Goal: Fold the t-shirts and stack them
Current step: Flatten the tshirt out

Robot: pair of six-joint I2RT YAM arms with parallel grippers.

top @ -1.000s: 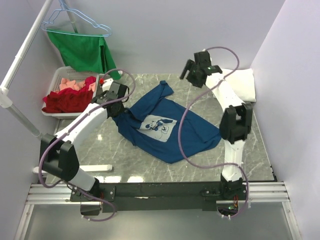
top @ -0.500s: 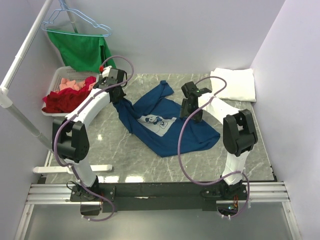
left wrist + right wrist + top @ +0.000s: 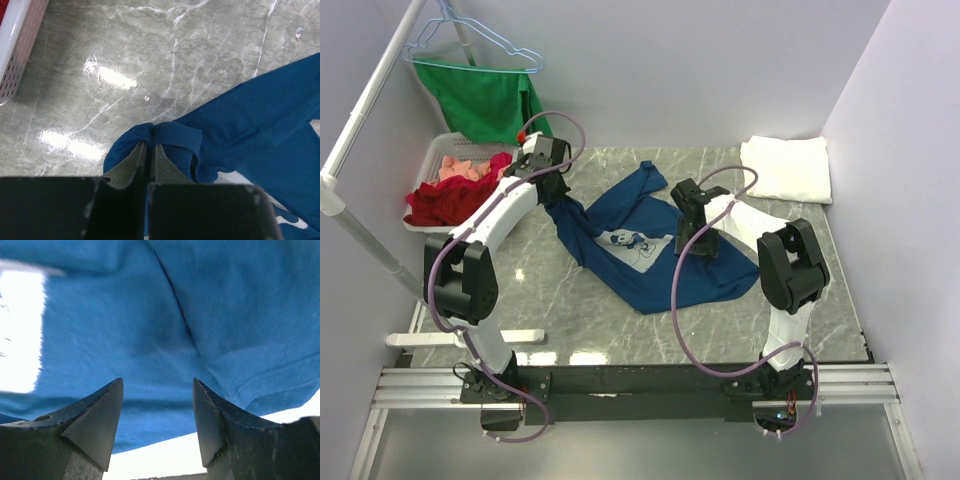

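Navy t-shirt (image 3: 640, 280) | left end effector (image 3: 150, 145) clamps bunched edge | right end effector (image 3: 157, 382) spread; print (image 3: 632, 243) half-hidden

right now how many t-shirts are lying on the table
2. The navy blue t-shirt lies crumpled mid-table; the white t-shirt sits folded at the far right corner. Others may be hidden in the basket of clothes at far left.

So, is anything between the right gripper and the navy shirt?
Nothing visible does. The right gripper is open directly over the navy t-shirt, with only bare fabric showing between its fingers.
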